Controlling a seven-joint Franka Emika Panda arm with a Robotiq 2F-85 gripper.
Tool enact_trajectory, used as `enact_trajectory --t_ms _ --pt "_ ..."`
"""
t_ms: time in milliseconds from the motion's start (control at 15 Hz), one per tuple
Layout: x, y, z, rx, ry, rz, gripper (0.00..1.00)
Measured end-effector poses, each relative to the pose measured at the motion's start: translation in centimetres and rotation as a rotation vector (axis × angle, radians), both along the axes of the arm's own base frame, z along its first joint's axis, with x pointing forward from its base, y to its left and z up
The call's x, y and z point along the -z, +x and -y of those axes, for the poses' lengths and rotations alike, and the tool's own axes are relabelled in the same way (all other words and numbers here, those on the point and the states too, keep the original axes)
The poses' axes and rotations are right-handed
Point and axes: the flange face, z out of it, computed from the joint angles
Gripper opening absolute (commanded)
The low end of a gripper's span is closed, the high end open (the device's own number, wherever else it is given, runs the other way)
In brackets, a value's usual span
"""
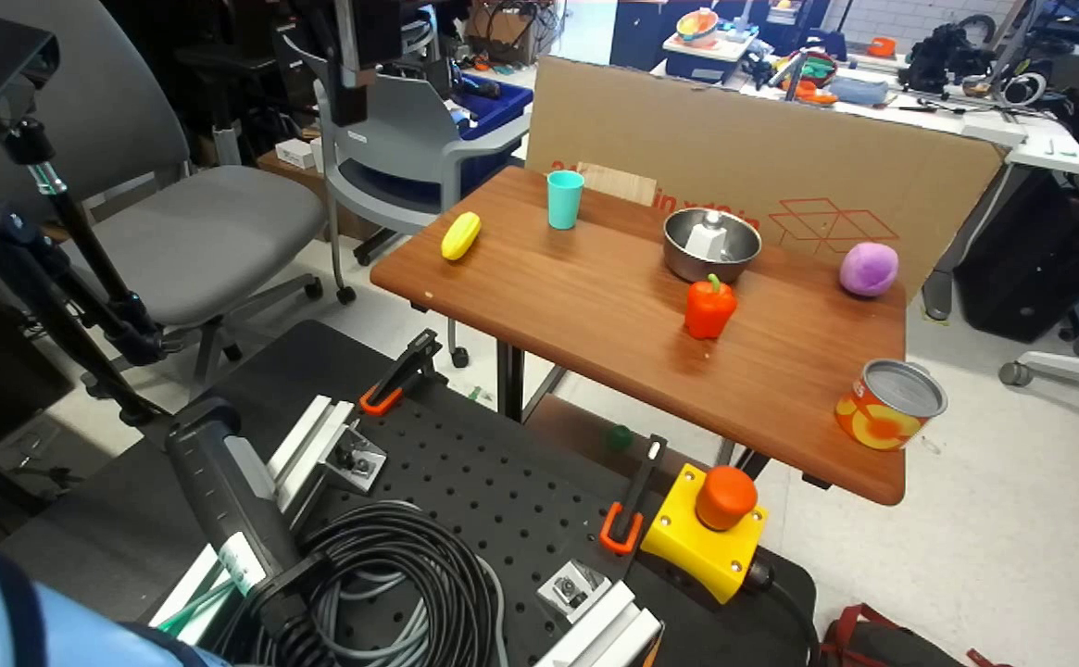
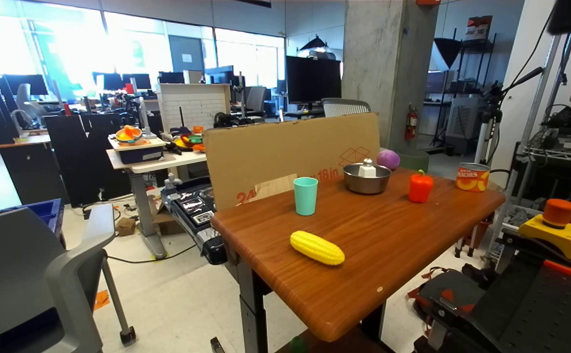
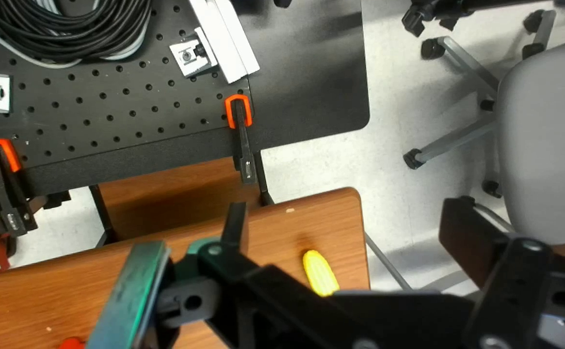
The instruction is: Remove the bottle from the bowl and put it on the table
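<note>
Stretching across the middle and right of an exterior view, the worktop (image 1: 558, 287) bears the metal bowl (image 1: 689, 265), right of centre in the upper half. Inside it stands the white bottle (image 1: 707, 243), so the removal looks not yet begun: grasping, lifting and setting down all seem left to do. The fingers (image 3: 476, 242), low in the wrist view, are spread wide, holding nothing.

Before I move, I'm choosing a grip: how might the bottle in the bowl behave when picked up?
The bottle looks stiff, given its straight-edged body. Its flat-looking sides should resist rolling. Its top stands above the bowl, so a bump might tip it.
</note>
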Motion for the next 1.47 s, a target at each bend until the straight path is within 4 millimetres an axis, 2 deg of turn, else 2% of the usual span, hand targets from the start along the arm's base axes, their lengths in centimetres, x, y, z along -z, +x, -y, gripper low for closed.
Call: enact_trajectory --t_ms 200,467,667,867,1067,1267,1467 --pt "-0.3 3.2 2.0 0.105 0.019 0.049 1.0" --pt "-0.6 10.6 6.7 0.268 0.055 0.147 1.0" --pt "-0.1 15.9 9.6 0.345 0.063 0.199 1.0" --pt "2.0 20.1 11.7 0.382 0.047 0.173 1.0" --pt "4.9 23.8 13.4 0.391 0.016 0.134 1.0" --pt "7.6 26.8 14.5 0.386 -0.018 0.109 1.0" --pt "9.4 29.0 15.6 0.384 -0.049 0.099 1.0"
